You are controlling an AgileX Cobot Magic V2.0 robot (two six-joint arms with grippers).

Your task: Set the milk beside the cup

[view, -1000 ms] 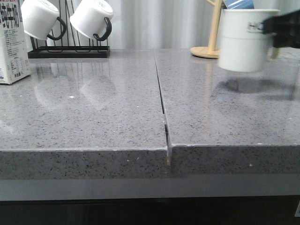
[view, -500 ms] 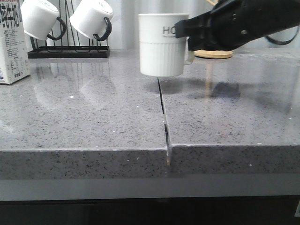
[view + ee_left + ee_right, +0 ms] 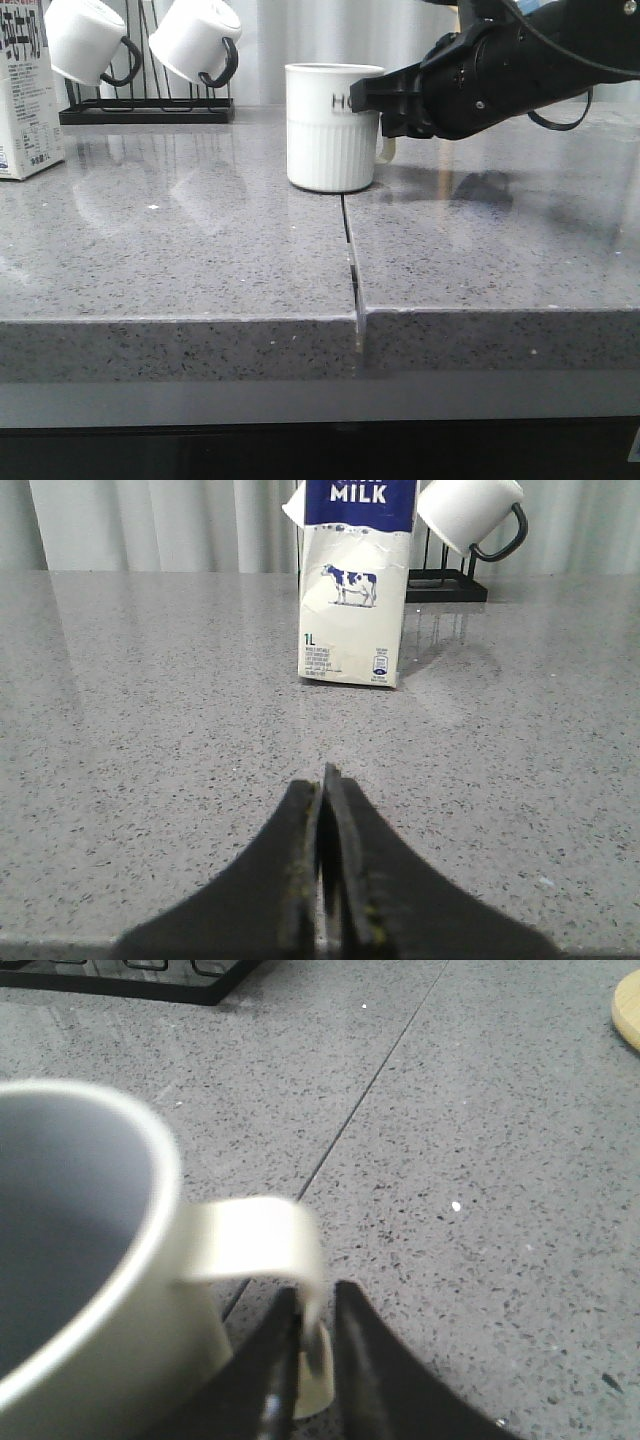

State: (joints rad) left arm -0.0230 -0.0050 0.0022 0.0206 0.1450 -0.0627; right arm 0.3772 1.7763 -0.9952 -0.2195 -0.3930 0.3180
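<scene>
The cup (image 3: 330, 130), cream-white and ribbed, stands on the grey table at the middle seam. My right gripper (image 3: 385, 105) reaches it from the right and is opening around its white handle (image 3: 255, 1240); in the right wrist view the gripper (image 3: 315, 1310) has a finger on either side of the handle, with the cup's body (image 3: 90, 1290) beside it. The milk (image 3: 20, 90) stands upright at the far left, well apart from the cup. My left gripper (image 3: 322, 780) is shut and empty, pointing at the milk (image 3: 358, 590) from a distance. It does not show in the front view.
A black rack (image 3: 145, 105) holding two white mugs with black handles (image 3: 195, 38) stands at the back left, right of the milk. A seam (image 3: 350, 250) splits the table. A wooden base (image 3: 628, 1010) lies behind the right arm.
My right arm carried the cup leftward from the far right and lowered it onto the table at the seam. The milk has not moved.
</scene>
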